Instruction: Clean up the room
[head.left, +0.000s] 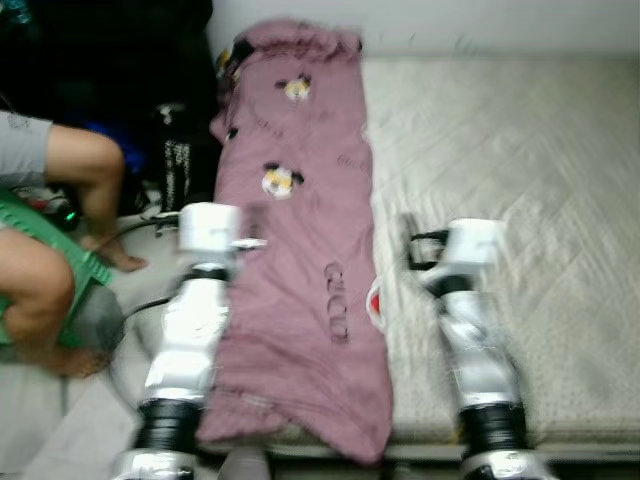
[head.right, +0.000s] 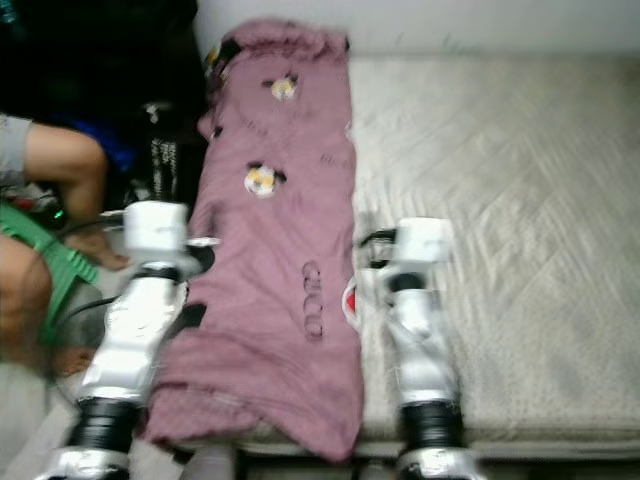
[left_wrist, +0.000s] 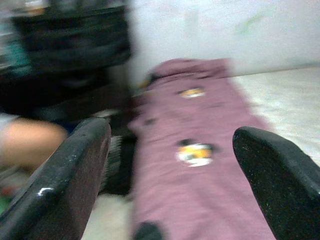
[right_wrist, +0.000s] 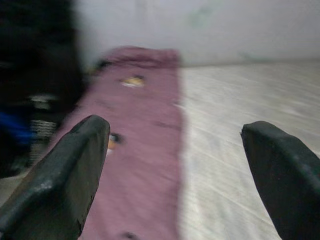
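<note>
A long mauve blanket (head.left: 300, 250) with small cartoon prints lies folded lengthwise along the left side of a bare quilted mattress (head.left: 510, 150). Its near end hangs over the mattress's front edge. My left arm (head.left: 195, 320) reaches forward over the blanket's left border. In the left wrist view the left gripper (left_wrist: 170, 135) is open above the blanket (left_wrist: 200, 175), nothing between its fingers. My right arm (head.left: 475, 330) stretches over the mattress just right of the blanket. The right gripper (right_wrist: 174, 127) is open too, pointing along the blanket's right edge (right_wrist: 150, 130). The pictures are blurred.
A person (head.left: 50, 230) sits on a green stool (head.left: 70, 255) on the floor to the left, bare legs close to my left arm. Black bags (head.left: 130, 90) stand against the wall behind them. A cable (head.left: 140, 305) loops from my left arm. The wall (head.left: 450, 20) borders the mattress's far end.
</note>
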